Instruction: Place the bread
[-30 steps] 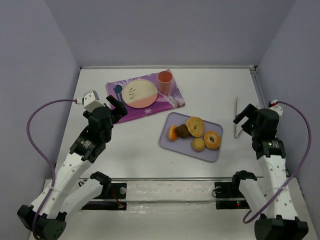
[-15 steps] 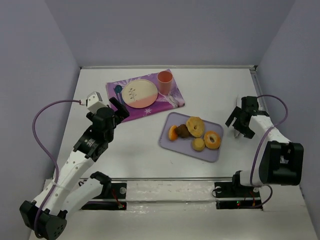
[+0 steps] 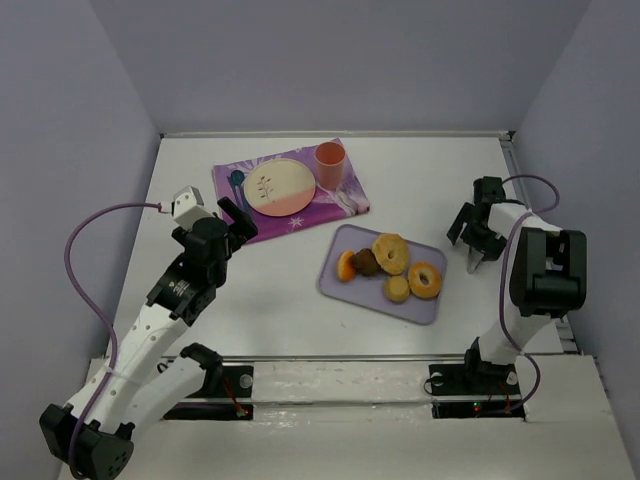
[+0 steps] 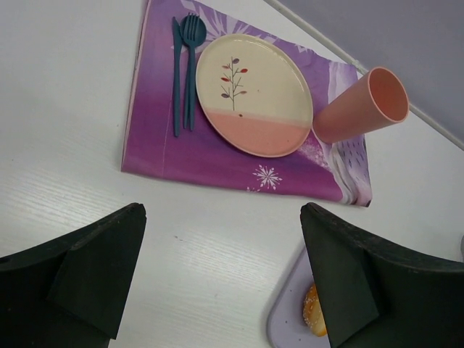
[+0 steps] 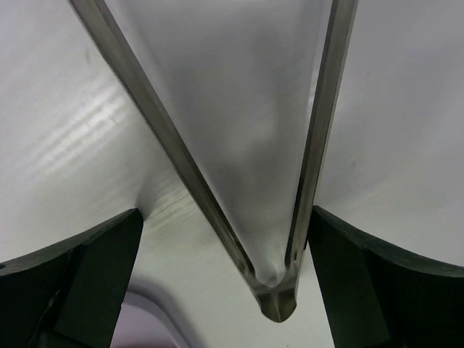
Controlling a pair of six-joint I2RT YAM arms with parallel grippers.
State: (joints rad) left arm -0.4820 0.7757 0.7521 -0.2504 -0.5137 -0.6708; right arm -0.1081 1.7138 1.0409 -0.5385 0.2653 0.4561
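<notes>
The bread (image 3: pixel 390 252), a golden-tan ring, lies on the lilac tray (image 3: pixel 343 240) beside an orange-glazed donut (image 3: pixel 425 280) and a small bun (image 3: pixel 398 289). My right gripper (image 3: pixel 470 240) is low over the table right of the tray. In the right wrist view it (image 5: pixel 225 217) is open, its fingers (image 5: pixel 80 283) straddling the joined end of metal tongs (image 5: pixel 275 297). My left gripper (image 3: pixel 236 214) hovers open and holds nothing, left of the tray near the placemat; in its wrist view it (image 4: pixel 221 217) frames bare table and the tray's corner (image 4: pixel 286 322).
A purple placemat (image 3: pixel 330 205) at the back carries a cream-and-pink plate (image 3: pixel 279 186), a peach cup (image 3: pixel 330 160) and teal cutlery (image 4: pixel 185 65). An orange piece (image 3: pixel 346 265) and a brown piece (image 3: pixel 367 262) also lie on the tray. Walls enclose the table.
The right arm has folded and swung its open gripper in and down over the tongs. The left arm has barely shifted.
</notes>
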